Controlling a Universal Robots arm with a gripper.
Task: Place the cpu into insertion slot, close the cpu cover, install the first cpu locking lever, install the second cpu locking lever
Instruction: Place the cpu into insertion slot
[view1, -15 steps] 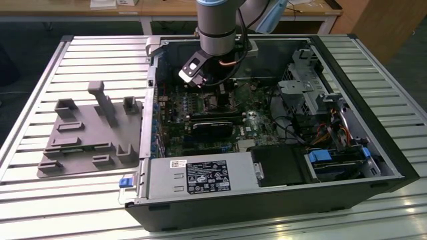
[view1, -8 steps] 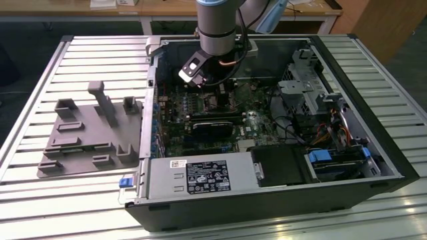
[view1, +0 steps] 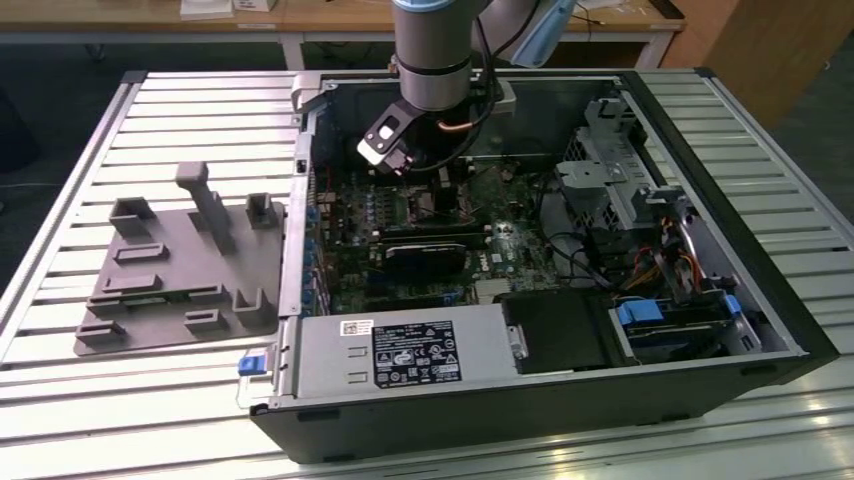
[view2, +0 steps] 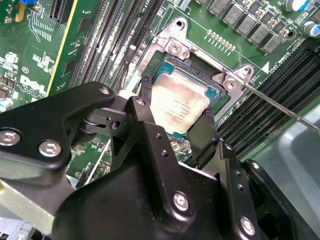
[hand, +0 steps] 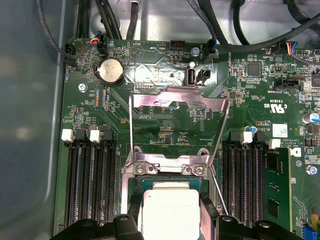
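In both wrist views the cpu (view2: 177, 100) (hand: 170, 210), a pale silvery square chip, lies level over the insertion slot (view2: 199, 69) (hand: 167, 181). My gripper (view2: 177, 114) (hand: 170, 225) (view1: 416, 160) is shut on it, with a black finger (view2: 146, 100) pressed against each of two opposite edges. The cpu cover (hand: 175, 98), a silvery frame plate, stands swung back beyond the slot. Two thin wire locking levers (hand: 131, 125) (hand: 220, 192) stick up unlatched beside the slot; one lever (view2: 280, 107) crosses the memory slots.
Long black memory slots (hand: 87, 185) (hand: 242, 185) flank the socket. In the exterior view the open computer case (view1: 747, 330) holds a black card (view1: 427, 255), a power supply (view1: 400, 355) and cables. A grey fixture (view1: 174, 270) lies on the slatted table at the exterior view's left.
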